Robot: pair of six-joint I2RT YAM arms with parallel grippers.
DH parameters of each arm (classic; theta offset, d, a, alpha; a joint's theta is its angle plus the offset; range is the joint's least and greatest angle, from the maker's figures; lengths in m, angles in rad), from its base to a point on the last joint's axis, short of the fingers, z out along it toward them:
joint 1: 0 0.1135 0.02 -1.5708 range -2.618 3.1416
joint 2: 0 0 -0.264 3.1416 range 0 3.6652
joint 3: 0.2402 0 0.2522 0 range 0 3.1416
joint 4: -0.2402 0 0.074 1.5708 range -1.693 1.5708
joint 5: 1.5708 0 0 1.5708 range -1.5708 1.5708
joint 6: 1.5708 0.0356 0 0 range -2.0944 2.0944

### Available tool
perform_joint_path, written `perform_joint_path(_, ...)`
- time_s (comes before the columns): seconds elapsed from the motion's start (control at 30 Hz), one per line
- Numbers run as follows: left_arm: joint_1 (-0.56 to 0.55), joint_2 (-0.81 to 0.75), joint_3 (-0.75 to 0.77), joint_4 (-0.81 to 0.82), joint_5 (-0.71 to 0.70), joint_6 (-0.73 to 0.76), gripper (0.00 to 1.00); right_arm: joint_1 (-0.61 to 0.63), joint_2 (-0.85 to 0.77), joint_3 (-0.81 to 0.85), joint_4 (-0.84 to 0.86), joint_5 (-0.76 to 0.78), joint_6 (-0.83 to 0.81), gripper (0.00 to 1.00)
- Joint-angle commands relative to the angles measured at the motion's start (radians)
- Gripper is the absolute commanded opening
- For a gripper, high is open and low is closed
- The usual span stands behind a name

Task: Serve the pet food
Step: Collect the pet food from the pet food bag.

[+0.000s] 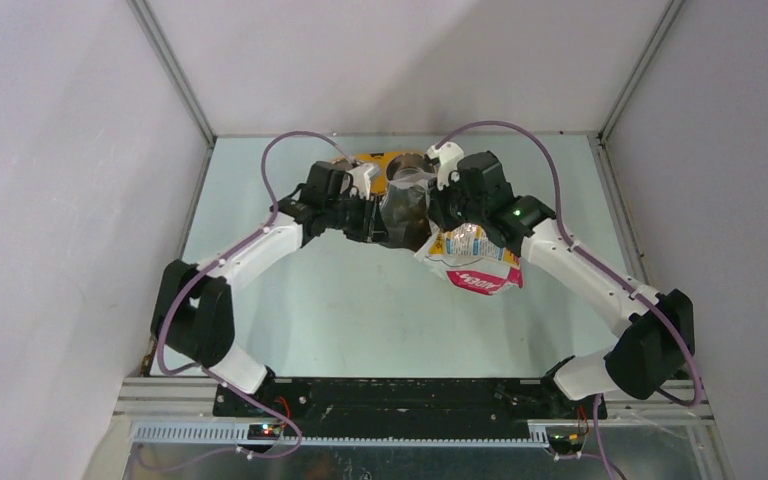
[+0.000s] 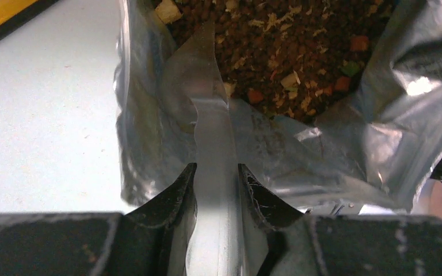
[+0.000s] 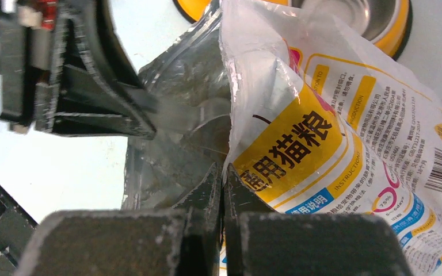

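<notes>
The foil pet food bag (image 1: 465, 262) is held by the right gripper alone near the far middle of the table, its mouth pulled open. Brown kibble (image 2: 276, 34) shows inside the silver lining in the left wrist view. My left gripper (image 2: 217, 168) is shut on the handle of a clear scoop that reaches into the bag. My right gripper (image 3: 223, 168) is shut on the bag's right rim, beside the yellow printed panel (image 3: 299, 144). The left gripper (image 3: 115, 109) also shows in the right wrist view, holding the scoop. The yellow double bowl (image 1: 392, 163) lies just behind the bag.
A steel cup of the bowl (image 3: 354, 14) shows at the top of the right wrist view, beyond the bag. A yellow bowl edge (image 2: 0, 14) is at the top left of the left wrist view. White walls enclose the table on three sides.
</notes>
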Motion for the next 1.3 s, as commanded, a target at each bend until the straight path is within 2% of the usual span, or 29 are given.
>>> perform_joint_path(0.0, -0.015, 0.080, 0.036, 0.004, -0.006, -0.042, 0.00, 0.025, -0.037, -0.010, 0.042, -0.064, -0.045, 0.00)
perform_joint_path(0.27, -0.023, 0.193, 0.038, 0.101, 0.157, -0.113, 0.00, -0.002, -0.065, -0.030, 0.046, -0.081, -0.067, 0.00)
perform_joint_path(0.47, -0.037, 0.234, 0.016, 0.254, 0.289, -0.184, 0.00, -0.093, -0.081, -0.050, 0.038, -0.194, -0.070, 0.00)
perform_joint_path(0.77, -0.048, 0.206, -0.066, 0.501, 0.434, -0.318, 0.00, -0.186, -0.090, -0.080, 0.015, -0.279, -0.093, 0.00)
perform_joint_path(1.0, -0.046, 0.163, -0.162, 0.849, 0.522, -0.540, 0.00, -0.236, -0.110, -0.119, -0.029, -0.290, -0.141, 0.00)
perform_joint_path(1.1, -0.043, 0.188, -0.219, 1.156, 0.560, -0.698, 0.00, -0.268, -0.122, -0.144, -0.047, -0.295, -0.172, 0.00)
perform_joint_path(1.13, -0.041, 0.197, -0.238, 1.234, 0.564, -0.800, 0.00, -0.275, -0.126, -0.149, -0.053, -0.297, -0.180, 0.00)
perform_joint_path(1.17, -0.037, 0.222, -0.246, 1.389, 0.573, -0.911, 0.00, -0.292, -0.133, -0.159, -0.056, -0.302, -0.183, 0.00)
perform_joint_path(1.23, -0.026, 0.259, -0.258, 1.580, 0.578, -1.049, 0.00, -0.315, -0.144, -0.167, -0.068, -0.305, -0.192, 0.00)
perform_joint_path(1.27, -0.015, 0.268, -0.262, 1.619, 0.574, -1.076, 0.00, -0.325, -0.148, -0.170, -0.072, -0.302, -0.199, 0.00)
